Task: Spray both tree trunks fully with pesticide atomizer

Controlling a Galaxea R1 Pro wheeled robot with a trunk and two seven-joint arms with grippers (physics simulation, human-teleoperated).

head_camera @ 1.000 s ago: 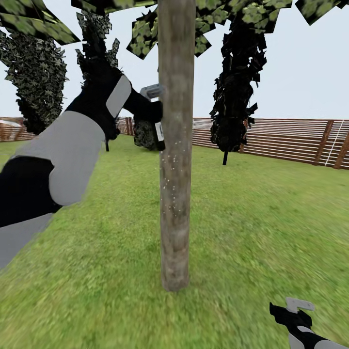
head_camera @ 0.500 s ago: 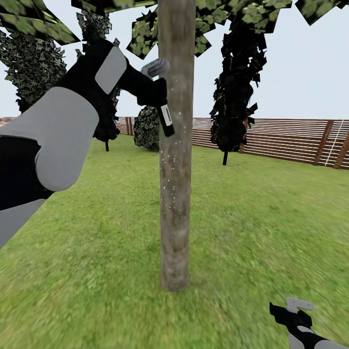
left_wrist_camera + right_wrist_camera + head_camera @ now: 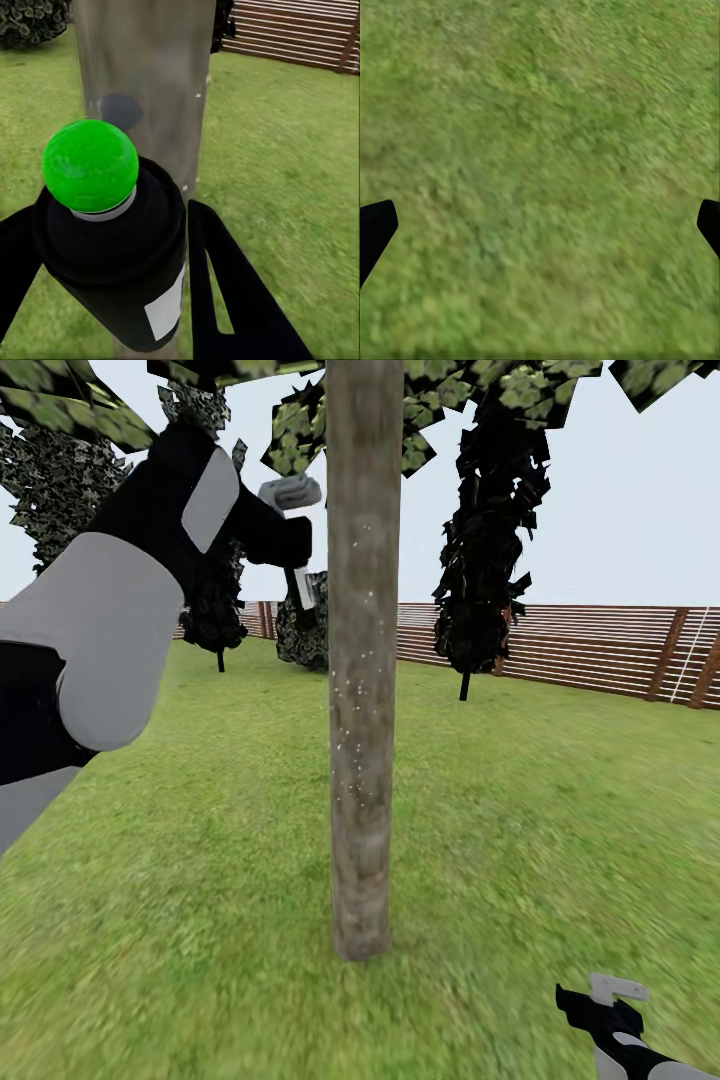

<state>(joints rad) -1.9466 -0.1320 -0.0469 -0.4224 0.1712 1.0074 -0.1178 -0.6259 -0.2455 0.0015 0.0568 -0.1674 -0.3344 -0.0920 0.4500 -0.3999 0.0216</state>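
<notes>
Pulled back off the trunk [image 3: 363,660] and up, the left gripper [image 3: 297,550] pinches the atomizer [image 3: 112,232], green dot on top. White specks dot only mid-trunk, so much stays bare. Right gripper [image 3: 610,1010] hangs spread over grass [image 3: 550,810].

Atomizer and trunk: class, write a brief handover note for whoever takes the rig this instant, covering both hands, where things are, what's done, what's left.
Left hand: shut on the atomizer, raised beside the trunk, green button facing up.
Right hand: open, empty, low over the grass.
Done: atomizer picked up; scattered white specks on the trunk's middle.
Left: coverage is sparse; the rest of this trunk needs spraying, then the second tree, whose state these views don't settle.
</notes>
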